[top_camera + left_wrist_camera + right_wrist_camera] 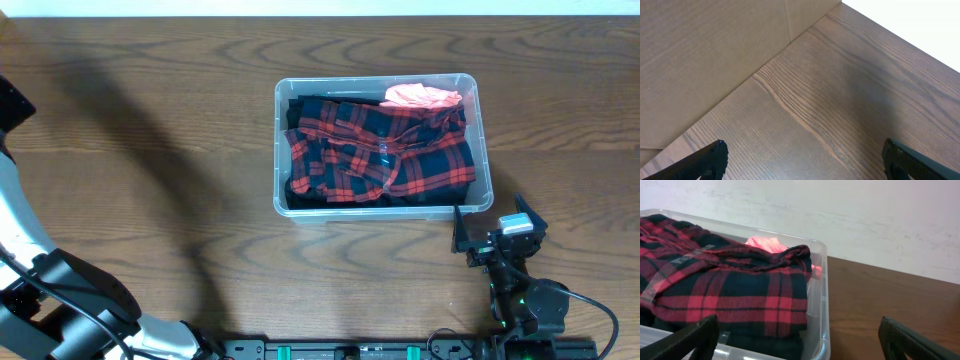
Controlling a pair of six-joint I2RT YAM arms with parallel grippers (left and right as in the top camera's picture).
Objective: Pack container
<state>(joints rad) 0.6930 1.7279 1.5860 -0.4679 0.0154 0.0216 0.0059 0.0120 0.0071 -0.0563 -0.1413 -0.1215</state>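
The clear plastic container stands at the middle of the table. It holds a folded red and black plaid garment and a pink cloth at its far right corner. My right gripper is open and empty, just in front of the container's near right corner. In the right wrist view the container's corner sits between the open fingers, with the plaid garment and pink cloth behind. My left gripper is open and empty over bare table; only its arm shows overhead.
The wooden table stretches around the container. A pale wall lies beyond the table's far edge. A brown cardboard-like surface borders the table in the left wrist view.
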